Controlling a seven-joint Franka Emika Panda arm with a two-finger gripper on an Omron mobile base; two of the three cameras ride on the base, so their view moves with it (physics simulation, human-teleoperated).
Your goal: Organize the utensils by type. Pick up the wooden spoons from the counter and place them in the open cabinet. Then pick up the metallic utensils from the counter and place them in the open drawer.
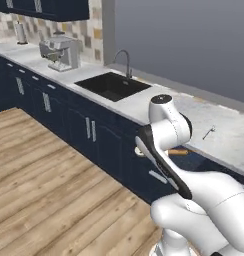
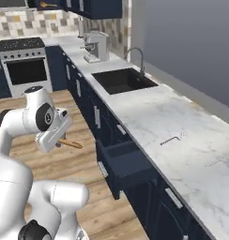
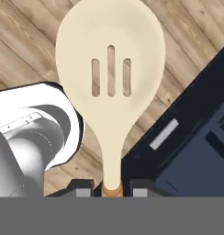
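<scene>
Between the jaws: wooden spoon [image 3: 111,87], clamped by its orange-brown handle where it joins the pale slotted bowl, so the bowl sticks out clear ahead.
Gripper [image 3: 112,189]: closed on that handle, out over the wood floor.
Off to one side of the jaws: open drawer [image 2: 128,166], pulled out from the navy cabinets, meant for the metal pieces.
Well away from the jaws: metallic utensils [image 2: 171,139] lying on the counter [image 2: 149,117], waiting their turn.
Open cabinet: high above the counter, well away from the jaws.
</scene>
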